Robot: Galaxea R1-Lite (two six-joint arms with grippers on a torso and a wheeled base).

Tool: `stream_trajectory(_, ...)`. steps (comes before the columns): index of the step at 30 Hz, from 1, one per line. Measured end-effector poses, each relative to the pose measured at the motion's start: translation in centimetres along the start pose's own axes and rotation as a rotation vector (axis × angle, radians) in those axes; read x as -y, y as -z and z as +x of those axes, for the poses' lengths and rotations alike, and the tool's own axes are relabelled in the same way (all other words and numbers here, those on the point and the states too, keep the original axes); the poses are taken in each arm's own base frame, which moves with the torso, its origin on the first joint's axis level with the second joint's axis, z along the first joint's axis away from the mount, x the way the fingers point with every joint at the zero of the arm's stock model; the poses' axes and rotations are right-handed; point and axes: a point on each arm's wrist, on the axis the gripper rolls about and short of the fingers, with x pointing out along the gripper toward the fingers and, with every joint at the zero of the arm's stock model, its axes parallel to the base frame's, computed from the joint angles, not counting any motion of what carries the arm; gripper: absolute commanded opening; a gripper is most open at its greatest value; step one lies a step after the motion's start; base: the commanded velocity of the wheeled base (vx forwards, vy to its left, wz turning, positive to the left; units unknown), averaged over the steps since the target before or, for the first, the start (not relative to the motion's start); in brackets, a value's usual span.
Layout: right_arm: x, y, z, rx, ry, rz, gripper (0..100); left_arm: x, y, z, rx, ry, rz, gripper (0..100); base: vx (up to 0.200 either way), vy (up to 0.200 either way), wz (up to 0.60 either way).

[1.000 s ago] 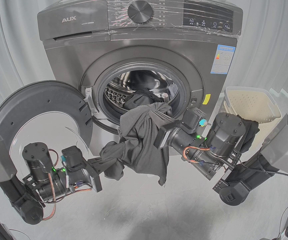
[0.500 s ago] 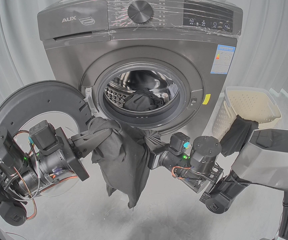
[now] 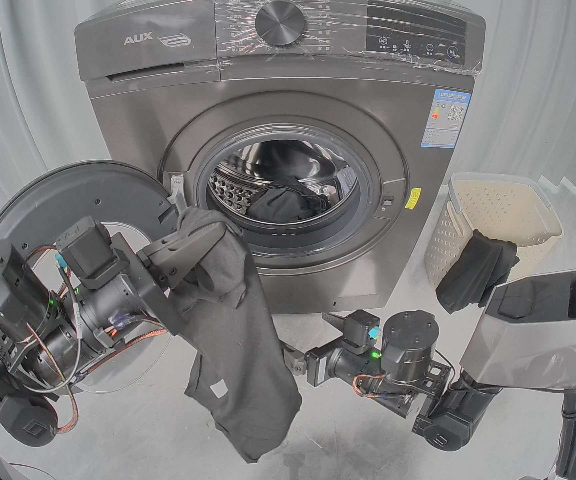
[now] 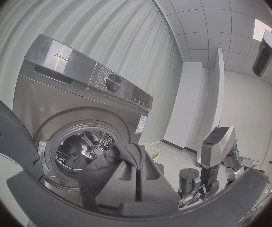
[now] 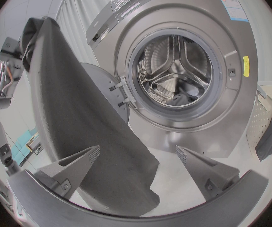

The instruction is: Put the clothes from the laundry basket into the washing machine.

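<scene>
Head view, nearest first: the right gripper (image 3: 293, 363) sits low over the floor (image 3: 368, 448), jaws spread and empty, just beside the hanging dark shirt (image 3: 241, 368). That shirt dangles limp from the left gripper (image 3: 201, 240), whose jaws pinch a bunched fold near its top. It looks light, soft and floppy, so gathered cloth should hold better than a loose edge. Beyond, the washing machine (image 3: 281, 101) stands open with dark clothes (image 3: 284, 203) in its drum (image 3: 234, 195); another garment (image 3: 478, 271) drapes over the laundry basket (image 3: 501, 215) rim.

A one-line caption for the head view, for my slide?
Left claw holds a dark garment before the open washing machine; right claw open, lower.
</scene>
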Motion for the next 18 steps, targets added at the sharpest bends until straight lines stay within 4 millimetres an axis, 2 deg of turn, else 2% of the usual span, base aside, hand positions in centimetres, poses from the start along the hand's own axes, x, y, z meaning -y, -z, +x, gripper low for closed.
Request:
stream_trajectory(7,0.2,1.2,-1.2,-0.066,0.009,-0.006,100,-0.6,-0.4,1.1,0.04,-0.069,0.008,0,0.0,0.0,0.0)
stream_trajectory(18,0.2,1.6,-1.5,-0.083,0.01,-0.007,100,-1.2,-0.3,1.9,0.054,-0.117,0.013,0,0.0,0.0,0.0)
